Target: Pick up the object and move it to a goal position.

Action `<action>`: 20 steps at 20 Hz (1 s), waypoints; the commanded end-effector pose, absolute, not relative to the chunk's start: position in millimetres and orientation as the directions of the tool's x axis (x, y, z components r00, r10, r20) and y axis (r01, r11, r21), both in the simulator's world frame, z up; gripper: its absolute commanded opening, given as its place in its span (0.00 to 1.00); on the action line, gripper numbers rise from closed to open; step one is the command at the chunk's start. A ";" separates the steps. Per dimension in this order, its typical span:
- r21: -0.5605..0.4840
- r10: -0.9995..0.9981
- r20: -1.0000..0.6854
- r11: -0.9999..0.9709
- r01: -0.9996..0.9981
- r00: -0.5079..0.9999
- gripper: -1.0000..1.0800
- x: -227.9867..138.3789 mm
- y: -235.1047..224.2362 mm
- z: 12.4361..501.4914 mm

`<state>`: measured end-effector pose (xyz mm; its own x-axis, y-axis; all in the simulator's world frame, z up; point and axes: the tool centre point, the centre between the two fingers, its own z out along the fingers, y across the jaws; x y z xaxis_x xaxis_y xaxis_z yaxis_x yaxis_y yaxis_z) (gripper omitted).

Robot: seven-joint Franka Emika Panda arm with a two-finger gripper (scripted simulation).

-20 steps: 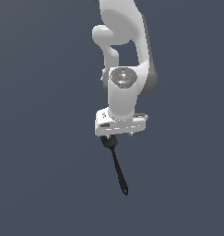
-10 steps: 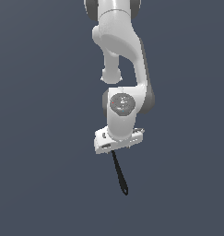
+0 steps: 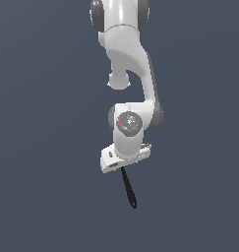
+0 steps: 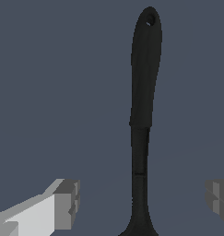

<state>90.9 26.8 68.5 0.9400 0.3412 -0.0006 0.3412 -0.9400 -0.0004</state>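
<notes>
The black spatula (image 3: 128, 189) lies on the dark grey floor, its handle pointing toward the bottom of the exterior view and the hole at its tip. Its head is hidden under the white hand. In the wrist view the long handle (image 4: 142, 92) runs between the two fingers, and the hole shows at the far end. My gripper (image 3: 122, 170) sits low over the neck of the spatula. In the wrist view the gripper (image 4: 143, 200) is open, with one grey fingertip (image 4: 67, 203) and the other (image 4: 218, 197) well apart on either side of the neck, not touching it.
The white arm (image 3: 126, 74) reaches down from the top of the exterior view. The plain dark grey floor (image 3: 42, 147) lies all around it.
The hand has come down over the spatula, and its head is now covered. The spatula has not moved. The fingers stay apart.
</notes>
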 end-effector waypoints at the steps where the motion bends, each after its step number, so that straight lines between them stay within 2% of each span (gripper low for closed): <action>1: 0.000 0.346 0.000 -0.938 0.346 0.938 0.96 92.2 26.8 67.1; 6: 0.000 0.343 -0.001 -0.939 0.343 0.939 0.96 91.3 26.4 61.3; 15: 0.000 0.346 0.000 -0.938 0.346 0.938 0.96 90.7 26.7 19.8; 20: 0.000 0.346 0.000 -0.938 0.346 0.938 0.96 92.1 26.7 17.0</action>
